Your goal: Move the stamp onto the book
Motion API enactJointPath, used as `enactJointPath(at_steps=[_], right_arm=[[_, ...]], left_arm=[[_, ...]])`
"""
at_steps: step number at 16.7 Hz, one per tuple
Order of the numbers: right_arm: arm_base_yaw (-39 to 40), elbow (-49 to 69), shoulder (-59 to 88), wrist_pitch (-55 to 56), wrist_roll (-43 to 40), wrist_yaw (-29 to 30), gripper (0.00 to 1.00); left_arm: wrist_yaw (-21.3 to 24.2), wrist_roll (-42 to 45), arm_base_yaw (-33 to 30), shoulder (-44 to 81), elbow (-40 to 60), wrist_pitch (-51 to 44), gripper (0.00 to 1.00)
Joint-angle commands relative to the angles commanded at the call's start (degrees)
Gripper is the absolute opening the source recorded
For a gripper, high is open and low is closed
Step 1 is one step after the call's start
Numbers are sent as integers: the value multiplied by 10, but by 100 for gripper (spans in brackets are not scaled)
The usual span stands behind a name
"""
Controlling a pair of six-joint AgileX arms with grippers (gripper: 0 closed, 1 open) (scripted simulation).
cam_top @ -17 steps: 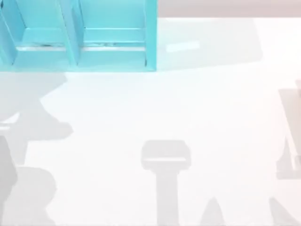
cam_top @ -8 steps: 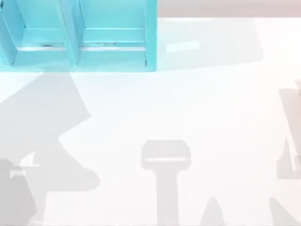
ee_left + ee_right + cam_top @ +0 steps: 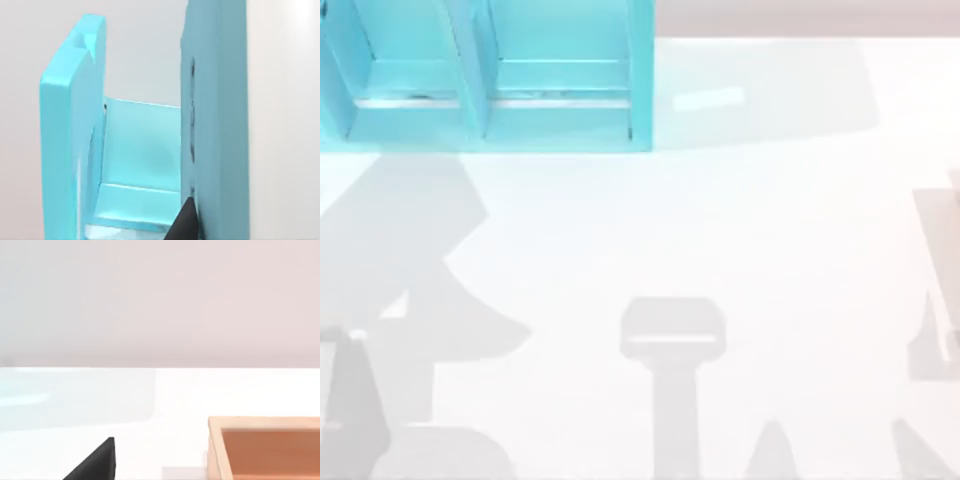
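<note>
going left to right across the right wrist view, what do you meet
black claw fingertip → bare white table → tan-orange open box at the picture's edge

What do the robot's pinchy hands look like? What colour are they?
Little of them shows. The left tool shows as a dark charcoal, slanted, pointed fingertip beside the turquoise shelf. The right tool shows as a flat black wedge with a straight edge. No cables or markings are visible.
</note>
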Motion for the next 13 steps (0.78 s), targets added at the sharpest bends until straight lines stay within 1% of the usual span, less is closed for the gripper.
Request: enactJointPath(at_steps=[1,3,6,9,11,13], right_arm=[[0,0,0,0,0,0,100],[0,0,0,0,0,0,100],[0,0,0,0,0,0,100],[0,0,0,0,0,0,100],[0,0,0,0,0,0,100],[0,0,0,0,0,0,100]], left_arm=[[-34,-29,-27,14,-13,-9,0],[-119,-101,-94,47,-42,-35,0],[-281,-246,-221,86,-76,-73,0],[-440,-396,-369,118,-70,-95,0],[-523,-479,-452,140,-53,-106,0],[-587,-558,-516,167,-38,-122,0]])
